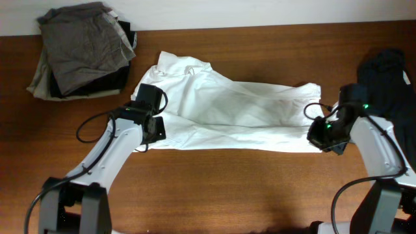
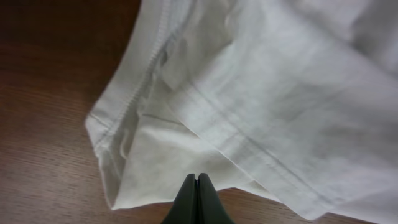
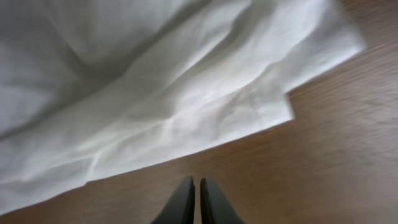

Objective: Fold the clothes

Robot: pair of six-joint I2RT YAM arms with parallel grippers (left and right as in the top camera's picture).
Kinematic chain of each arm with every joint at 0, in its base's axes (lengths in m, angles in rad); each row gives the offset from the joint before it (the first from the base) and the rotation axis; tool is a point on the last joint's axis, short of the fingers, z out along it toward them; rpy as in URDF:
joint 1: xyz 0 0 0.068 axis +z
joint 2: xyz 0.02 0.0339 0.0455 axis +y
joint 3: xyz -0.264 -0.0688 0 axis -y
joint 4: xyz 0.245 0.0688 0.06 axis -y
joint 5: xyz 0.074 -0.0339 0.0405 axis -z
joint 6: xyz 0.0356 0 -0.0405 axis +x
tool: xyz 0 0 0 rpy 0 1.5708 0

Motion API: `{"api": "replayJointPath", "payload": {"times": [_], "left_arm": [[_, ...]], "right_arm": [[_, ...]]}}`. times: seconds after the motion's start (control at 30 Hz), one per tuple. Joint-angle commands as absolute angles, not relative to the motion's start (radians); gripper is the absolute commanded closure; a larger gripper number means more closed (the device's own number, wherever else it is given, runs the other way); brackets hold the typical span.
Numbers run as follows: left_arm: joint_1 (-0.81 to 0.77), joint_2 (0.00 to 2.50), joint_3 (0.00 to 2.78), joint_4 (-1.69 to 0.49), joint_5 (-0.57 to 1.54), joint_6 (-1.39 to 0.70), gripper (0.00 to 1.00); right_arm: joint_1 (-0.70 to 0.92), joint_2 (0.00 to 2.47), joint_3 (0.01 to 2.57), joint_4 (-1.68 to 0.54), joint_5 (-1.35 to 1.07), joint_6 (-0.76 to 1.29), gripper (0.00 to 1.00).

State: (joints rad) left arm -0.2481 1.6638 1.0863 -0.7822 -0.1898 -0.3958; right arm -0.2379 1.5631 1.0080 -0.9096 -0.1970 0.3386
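The clothes are one white T-shirt point(image 1: 234, 114) lying crumpled and stretched left to right across the middle of the brown table point(image 1: 214, 188). My left gripper point(image 1: 151, 133) is at the shirt's left end. In the left wrist view its tips point(image 2: 197, 178) are pressed together over the shirt's point(image 2: 261, 93) hemmed lower edge, and I see no cloth between them. My right gripper point(image 1: 320, 142) is at the shirt's right end. In the right wrist view this gripper point(image 3: 197, 181) is nearly shut over bare wood, a little short of the shirt's point(image 3: 155, 93) edge.
A pile of grey, black and beige garments point(image 1: 81, 49) lies at the back left corner. A dark navy garment point(image 1: 387, 75) lies at the right edge, just behind the right arm. Bare wood runs along the table's front.
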Motion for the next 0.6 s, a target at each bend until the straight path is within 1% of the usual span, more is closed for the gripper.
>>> {"api": "replayJointPath", "payload": {"times": [0.0, 0.3, 0.57], "left_arm": [[-0.241, 1.761, 1.098, -0.773, -0.176, -0.387, 0.99], [-0.188, 1.883, 1.098, -0.742, -0.146, -0.386, 0.99], [-0.122, 1.89, 1.098, -0.729, -0.146, -0.361, 0.99]], "right_arm": [[-0.231, 1.565, 0.952, -0.861, -0.22, 0.33, 0.91], [-0.231, 1.646, 0.949, -0.79, -0.186, 0.333, 0.92], [-0.231, 1.759, 0.949, -0.73, -0.163, 0.353, 0.94]]}}
